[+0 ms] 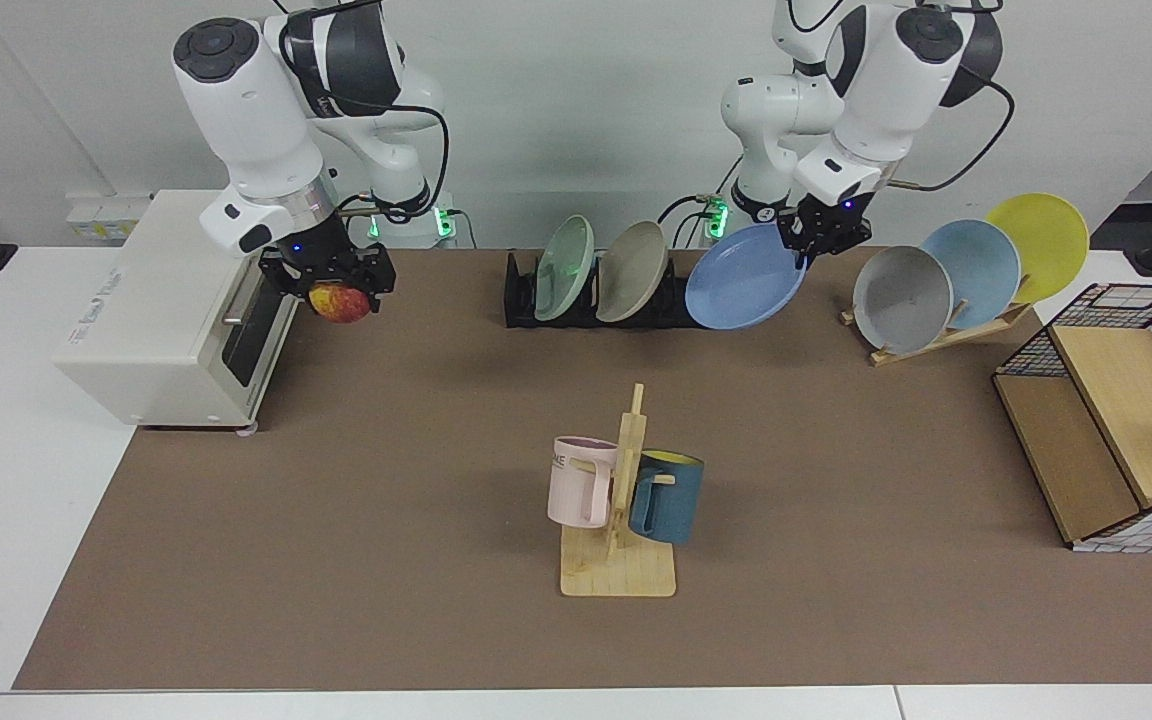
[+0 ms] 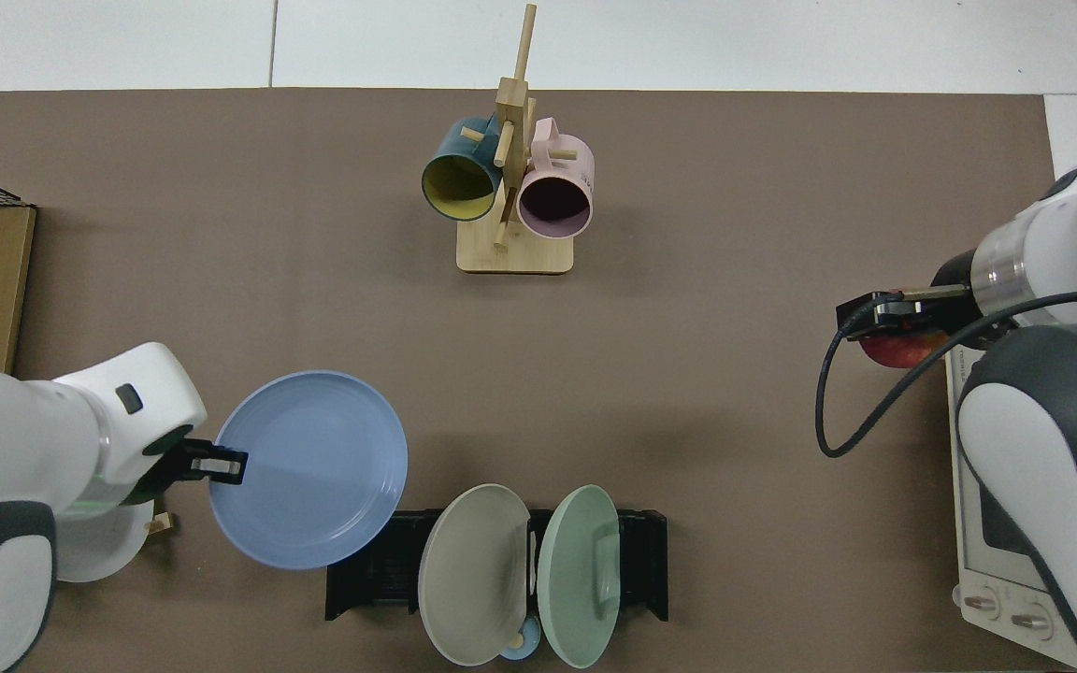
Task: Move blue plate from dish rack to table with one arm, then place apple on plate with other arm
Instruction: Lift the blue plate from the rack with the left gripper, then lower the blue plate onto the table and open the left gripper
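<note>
1. From across the table, the left gripper (image 1: 820, 232) pinches the rim of the blue plate (image 1: 744, 277) and holds it in the air, tilted, just beside the end of the dish rack (image 1: 596, 305); the plate is out of its slot but is not yet set on the table (image 1: 386, 560); a green plate (image 1: 564, 254) and a beige plate (image 1: 631, 258) stand in the rack; the right gripper (image 1: 328, 283) is closed around the apple (image 1: 339, 301) and holds it up in front of the white oven (image 1: 161, 305), waiting.

2. From above, the blue plate (image 2: 309, 467) lies almost flat in the air, its edge over the corner of the dish rack (image 2: 370, 575); the left gripper (image 2: 219, 465) clamps its rim; the right gripper (image 2: 875, 316) carries the apple (image 2: 896, 350) near the table's side, well apart from the plate; the mug stand (image 2: 512, 201) is far from both.

3. I judge the first step about half done: the plate is lifted out, and lowering it onto open brown surface remains; the apple is already picked up, so only its placing on the plate is left.
</note>
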Controlling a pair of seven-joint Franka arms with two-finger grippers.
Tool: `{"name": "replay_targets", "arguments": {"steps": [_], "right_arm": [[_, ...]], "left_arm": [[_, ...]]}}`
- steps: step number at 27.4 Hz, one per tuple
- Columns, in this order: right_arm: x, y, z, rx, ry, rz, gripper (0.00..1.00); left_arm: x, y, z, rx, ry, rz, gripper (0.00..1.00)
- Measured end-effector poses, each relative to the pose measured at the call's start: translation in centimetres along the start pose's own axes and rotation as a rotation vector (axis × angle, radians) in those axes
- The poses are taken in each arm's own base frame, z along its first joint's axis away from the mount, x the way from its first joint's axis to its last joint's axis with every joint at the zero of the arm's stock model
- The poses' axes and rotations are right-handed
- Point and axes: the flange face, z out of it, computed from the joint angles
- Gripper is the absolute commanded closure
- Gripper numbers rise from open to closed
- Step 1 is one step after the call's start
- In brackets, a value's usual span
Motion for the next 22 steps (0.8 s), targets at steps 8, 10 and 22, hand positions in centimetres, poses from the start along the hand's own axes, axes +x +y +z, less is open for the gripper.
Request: {"name": "replay_targets", "arguments": {"steps": [8, 10, 22], "right_arm": [[0.0, 0.2, 0.2, -0.001, -0.003, -0.005, 1.00], [0.0, 0.2, 0.4, -0.001, -0.003, -0.007, 1.00], [0.1, 0.1, 3.7, -0.003, -0.015, -0.014, 1.00]], "left_arm": [[4.5, -1.6, 5.0, -0.170, 0.063, -0.082, 1.00], [5.7, -1.4, 7.1, -0.228, 0.060, -0.116, 1.00], [9.1, 2.1, 18.0, -0.372, 0.021, -0.172, 1.00]]}}
